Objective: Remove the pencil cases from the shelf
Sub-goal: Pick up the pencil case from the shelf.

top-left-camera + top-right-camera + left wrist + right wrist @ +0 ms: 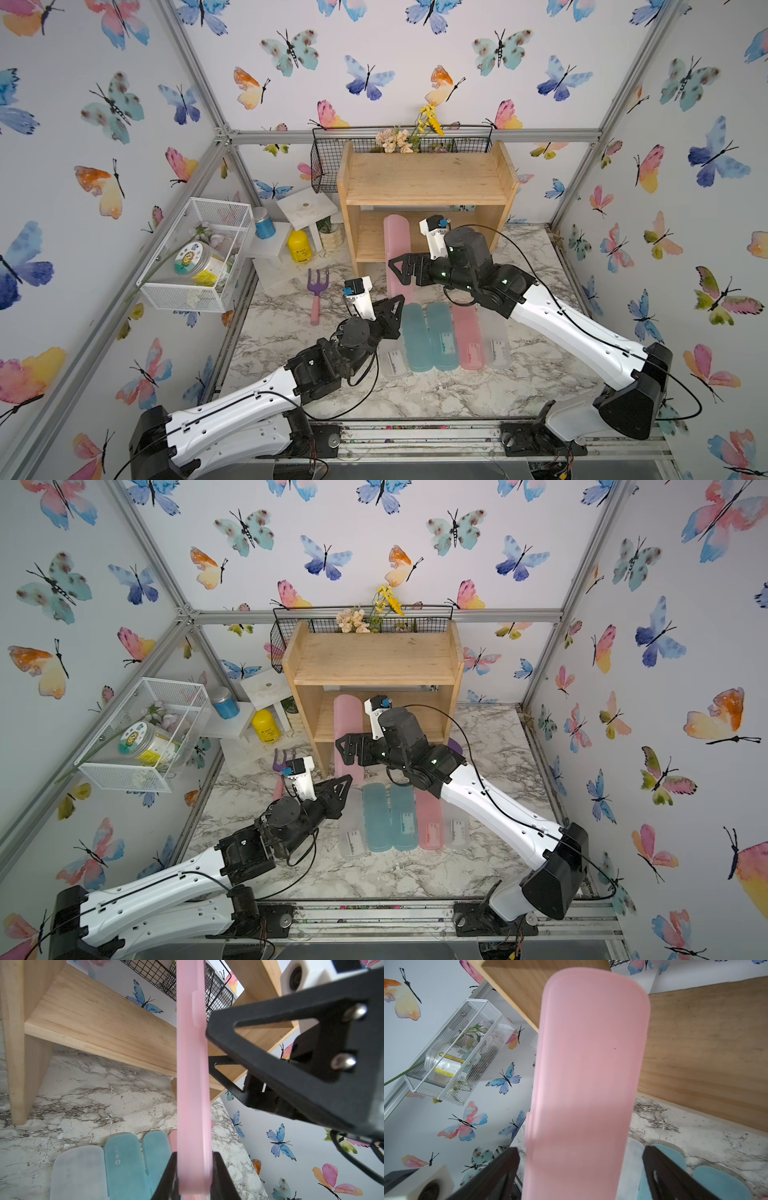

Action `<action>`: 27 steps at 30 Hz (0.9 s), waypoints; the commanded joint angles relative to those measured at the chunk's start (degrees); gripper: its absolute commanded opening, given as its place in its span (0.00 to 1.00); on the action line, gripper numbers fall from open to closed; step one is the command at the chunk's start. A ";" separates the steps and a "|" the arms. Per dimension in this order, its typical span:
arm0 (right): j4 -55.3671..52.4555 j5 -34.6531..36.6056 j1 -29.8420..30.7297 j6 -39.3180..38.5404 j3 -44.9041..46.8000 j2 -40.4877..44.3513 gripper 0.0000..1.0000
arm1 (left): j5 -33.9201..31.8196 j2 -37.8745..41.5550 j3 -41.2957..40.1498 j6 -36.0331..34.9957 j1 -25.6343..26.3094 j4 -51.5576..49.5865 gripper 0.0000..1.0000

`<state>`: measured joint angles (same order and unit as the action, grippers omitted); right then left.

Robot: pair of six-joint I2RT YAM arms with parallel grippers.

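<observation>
- Nearest, on the marbled desk [436, 395], five long flat frosted-plastic pencil cases with rounded ends [442, 338] lie side by side: white, teal, teal, pink, white.
- Just past that row, the left fingers [398, 302] are clenched on the near end of a sixth, pink frosted-plastic pencil case [397, 241], pinching across its thin depth.
- This case runs away from them toward the light natural-wood two-tier shelf [428, 178], and its far end reaches in over the lower board.
- At its middle, the right fingers [397, 264] stand spread wide and straddle its broad face. The right wrist view shows a gap on either side, so they are not grasping it.
- It looks light, hollow and stiff, with a smooth skin that may slip. Held by one end it could pivot, so a hold across the width near the middle seems steadier. A hard squeeze might pop the lid seam.
- I cannot tell whether the far end rests on the lower board or hangs clear of it. The top board hides the back of the lower tier, and the second right finger is hidden from above.
</observation>
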<state>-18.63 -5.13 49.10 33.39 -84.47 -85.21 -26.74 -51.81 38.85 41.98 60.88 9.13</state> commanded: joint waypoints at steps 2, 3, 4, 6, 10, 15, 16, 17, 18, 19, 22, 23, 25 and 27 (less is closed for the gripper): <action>3.26 -2.67 0.31 0.69 0.65 -1.51 0.99 | -1.91 1.00 -0.48 0.31 0.26 0.94 0.00; 3.69 -3.06 0.34 0.86 0.88 -1.75 0.99 | -1.95 1.25 -0.61 0.38 0.29 0.87 0.00; 4.06 -3.14 0.33 1.04 1.03 -1.96 0.99 | -2.00 1.44 -0.75 0.37 0.29 0.73 0.00; 4.29 -3.44 0.34 1.15 1.06 -2.48 0.99 | -2.27 1.79 -0.88 0.39 0.21 0.61 0.00; 4.26 -3.46 0.30 1.48 1.06 -3.44 0.98 | -2.39 2.46 -1.36 0.46 0.29 0.54 0.00; 4.50 -3.32 0.32 2.03 1.66 -4.00 0.87 | -2.59 3.08 -2.02 0.56 0.22 0.11 0.00; 4.57 -3.37 0.30 2.12 1.76 -4.00 0.84 | -2.74 3.25 -2.17 0.73 0.24 0.02 0.00; 4.56 -3.40 0.32 2.28 1.89 -3.93 0.82 | -2.94 3.39 -2.17 0.73 0.28 -0.28 0.00; 4.49 -3.65 0.34 2.38 1.94 -3.85 0.77 | -3.28 3.44 -2.20 0.97 0.29 -0.70 0.00; 4.24 -3.98 0.32 2.51 2.00 -3.74 0.73 | -3.63 3.49 -2.16 1.15 0.25 -1.08 0.00; 4.06 -4.00 0.29 3.15 3.67 -2.29 0.72 | -4.47 3.48 -1.72 1.64 0.29 -3.06 0.48; 4.33 -3.16 0.31 3.34 4.83 -1.48 0.72 | -5.11 3.46 -1.51 1.94 0.29 -4.29 0.64; 4.24 -0.59 0.34 3.26 6.75 0.19 0.72 | -6.22 3.48 -1.07 2.15 0.27 -6.54 0.81; 2.54 2.22 0.33 2.84 8.23 2.00 0.73 | -8.75 3.89 -0.61 2.10 0.45 -10.60 0.99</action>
<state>-15.25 -6.83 49.25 36.42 -77.60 -86.52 -30.24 -49.12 36.77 44.27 60.88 4.58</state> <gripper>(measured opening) 0.822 0.890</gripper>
